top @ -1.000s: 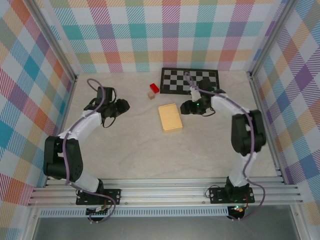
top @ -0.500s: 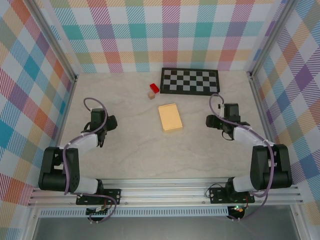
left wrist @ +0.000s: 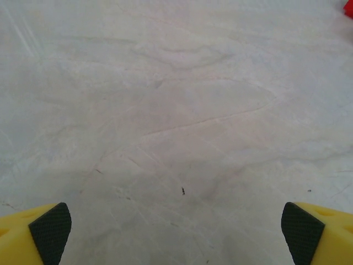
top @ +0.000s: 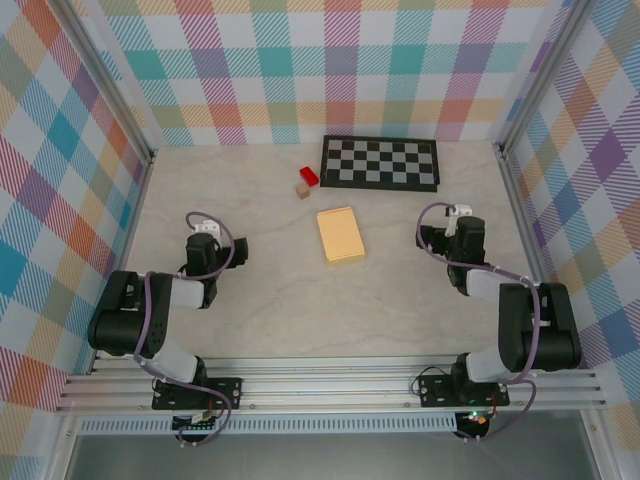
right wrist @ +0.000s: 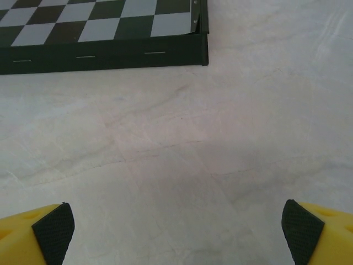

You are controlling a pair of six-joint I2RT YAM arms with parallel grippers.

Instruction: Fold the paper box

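Inspecting the top view, we found the paper box (top: 340, 235) lying flat and folded shut near the centre of the frame, on the pale marbled table (top: 290, 310), its long side running slightly aslant. Above it and a little to the left sat a small red block (top: 308, 176), with a tan block (top: 301, 190) just beside it at its lower left. The checkerboard mat (top: 380, 163) lay at the upper centre-right, close to the back wall. The left arm (top: 160, 300) was folded at the lower left of the frame and the right arm (top: 500, 290) at the lower right, both well apart from the box. In the left wrist view, the left gripper (left wrist: 176, 234) had its jaws spread wide, the black pads (left wrist: 51, 232) in the two bottom corners and bare table between them. The right gripper (right wrist: 176, 234) was likewise spread wide over bare table, with the mat's near edge across the top of that frame.
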